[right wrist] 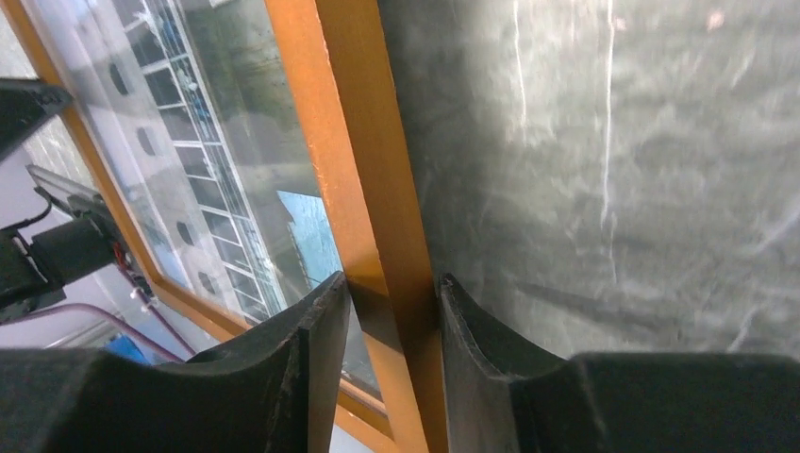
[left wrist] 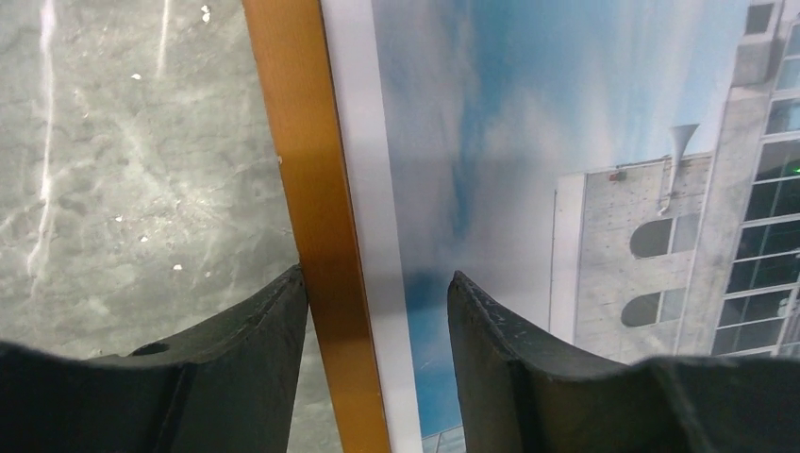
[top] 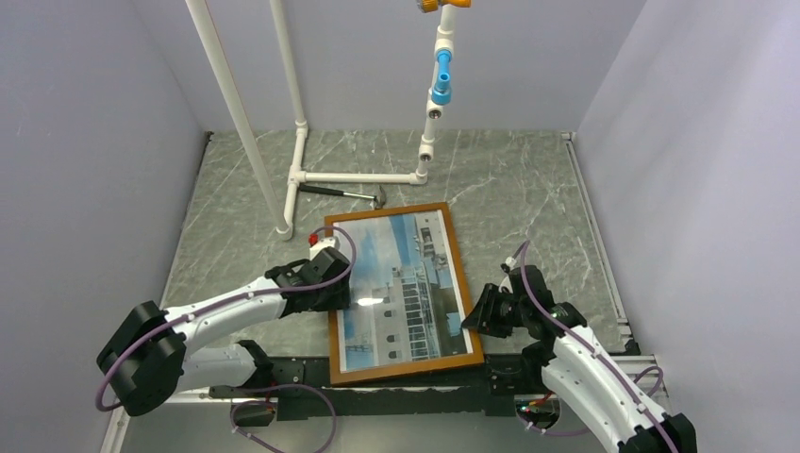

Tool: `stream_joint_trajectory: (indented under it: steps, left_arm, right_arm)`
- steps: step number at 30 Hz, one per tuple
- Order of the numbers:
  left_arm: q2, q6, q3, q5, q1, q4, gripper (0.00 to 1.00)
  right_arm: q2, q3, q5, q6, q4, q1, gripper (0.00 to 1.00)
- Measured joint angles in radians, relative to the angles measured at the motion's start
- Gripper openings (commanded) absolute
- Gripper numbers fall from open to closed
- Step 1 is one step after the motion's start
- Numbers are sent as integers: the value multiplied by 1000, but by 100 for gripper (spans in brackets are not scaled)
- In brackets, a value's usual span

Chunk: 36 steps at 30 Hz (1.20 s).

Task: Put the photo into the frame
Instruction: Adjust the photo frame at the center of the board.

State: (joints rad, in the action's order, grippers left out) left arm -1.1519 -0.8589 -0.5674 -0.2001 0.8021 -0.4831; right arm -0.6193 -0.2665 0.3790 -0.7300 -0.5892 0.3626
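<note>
The left hand [left wrist: 377, 283] sits low, spread astride the frame [left wrist: 311, 142] and photo [left wrist: 491, 113] edge; the right hand [right wrist: 391, 288] pinches the opposite rail, desk [right wrist: 613, 189] showing outside both.

The grey marbled table [top: 528, 179] carries the frame [top: 464, 283], a white pipe stand [top: 358, 176] — and a dark-handled tool [top: 340, 192].

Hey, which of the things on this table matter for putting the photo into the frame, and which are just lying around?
For the job: photo, frame, left gripper, right gripper.
Lying about: hammer-like tool, white pipe stand.
</note>
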Motion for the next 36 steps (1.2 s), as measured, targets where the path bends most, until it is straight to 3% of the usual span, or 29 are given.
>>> stream_joint_trajectory:
  steps: [15, 28, 36]
  left_arm:
    - [-297, 112, -251, 29, 8, 74, 60]
    - [-564, 217, -531, 39, -9, 145, 63]
    - [-637, 249, -656, 64, -9, 225, 65]
  right_arm:
    - [188, 41, 103, -39, -304, 24, 52]
    - [179, 56, 206, -92, -284, 39, 57]
    - [117, 70, 265, -167, -201, 67, 58]
